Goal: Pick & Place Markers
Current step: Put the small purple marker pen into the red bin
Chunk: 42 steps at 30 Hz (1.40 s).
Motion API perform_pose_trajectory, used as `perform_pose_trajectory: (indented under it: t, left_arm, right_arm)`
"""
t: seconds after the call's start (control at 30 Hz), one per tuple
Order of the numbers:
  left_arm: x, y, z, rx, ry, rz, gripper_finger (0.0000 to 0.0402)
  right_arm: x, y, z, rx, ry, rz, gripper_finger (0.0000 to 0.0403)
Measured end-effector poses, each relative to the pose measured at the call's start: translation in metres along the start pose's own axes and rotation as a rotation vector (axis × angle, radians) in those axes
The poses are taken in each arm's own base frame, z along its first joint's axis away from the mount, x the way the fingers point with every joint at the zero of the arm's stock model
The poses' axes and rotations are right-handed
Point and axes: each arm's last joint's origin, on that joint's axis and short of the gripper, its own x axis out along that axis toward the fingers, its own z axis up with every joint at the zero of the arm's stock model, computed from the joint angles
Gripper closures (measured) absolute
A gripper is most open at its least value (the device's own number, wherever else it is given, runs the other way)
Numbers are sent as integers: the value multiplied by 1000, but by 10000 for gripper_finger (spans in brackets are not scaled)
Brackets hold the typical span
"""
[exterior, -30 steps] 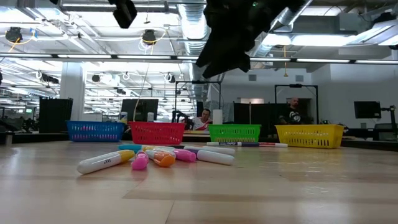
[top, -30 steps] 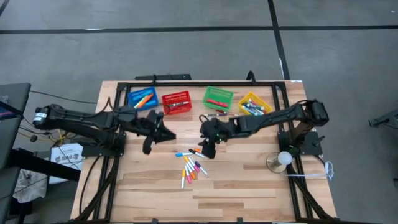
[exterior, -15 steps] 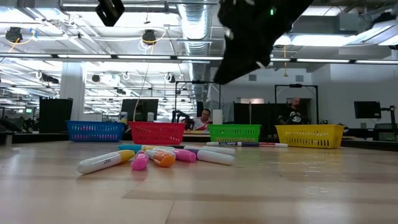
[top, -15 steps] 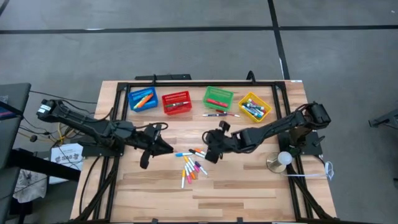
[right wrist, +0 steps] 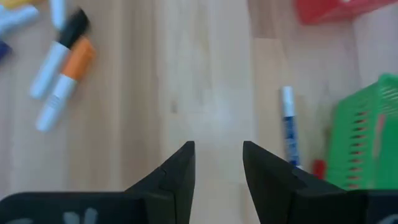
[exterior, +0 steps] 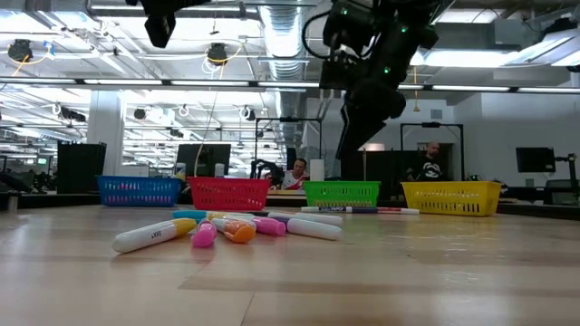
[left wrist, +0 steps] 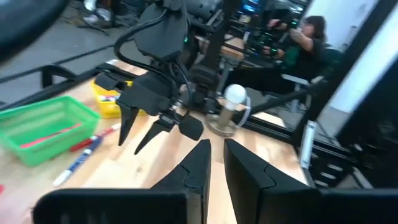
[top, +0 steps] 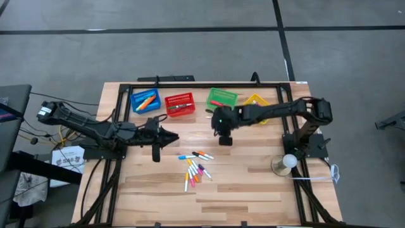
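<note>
High view: the markers [top: 196, 168] are seen clustered on the table [top: 253, 190], with the left gripper [top: 157, 151] just to their left and the right gripper [top: 225, 138] raised beyond them. Left wrist view: the left gripper's fingers [left wrist: 198, 163] are nearly touching — closed on nothing. Right wrist view: the right gripper [right wrist: 217, 163] is parted and empty above bare wood — an orange-capped marker [right wrist: 65, 84] lies nearby.

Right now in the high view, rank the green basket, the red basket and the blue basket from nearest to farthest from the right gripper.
From the right gripper, in the high view:
1. Green basket, just beyond it at the table's far edge.
2. Red basket, farther toward the left arm's side.
3. Blue basket, farthest, at the left end of the row.
</note>
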Motion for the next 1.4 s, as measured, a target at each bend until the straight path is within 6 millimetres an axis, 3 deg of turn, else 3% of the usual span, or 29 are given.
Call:
perform_pose_trajectory:
  t: [0.2, 0.3, 0.57, 0.8, 1.17, 1.4]
  left_arm:
    - [3, 9, 2, 0, -11, 54, 358]
    - [4, 13, 4, -2, -17, 81, 358]
    - [6, 23, 2, -3, -9, 135, 358]
    - [2, 27, -6, -64, -13, 133, 358]
    - [0, 28, -8, -78, -13, 132, 358]
    - [1, 28, -8, -81, -14, 131, 358]
  right_arm:
    - [2, -35, -10, -52, -2, 18, 261]
    - [13, -46, -13, -37, -2, 36, 256]
    - [53, -40, -6, -125, 48, 19, 261]
    - [68, -48, 7, -218, 38, -24, 268]
    - [90, -66, -5, -180, 140, 0, 268]
    - [91, -68, -6, -191, 133, -4, 270]
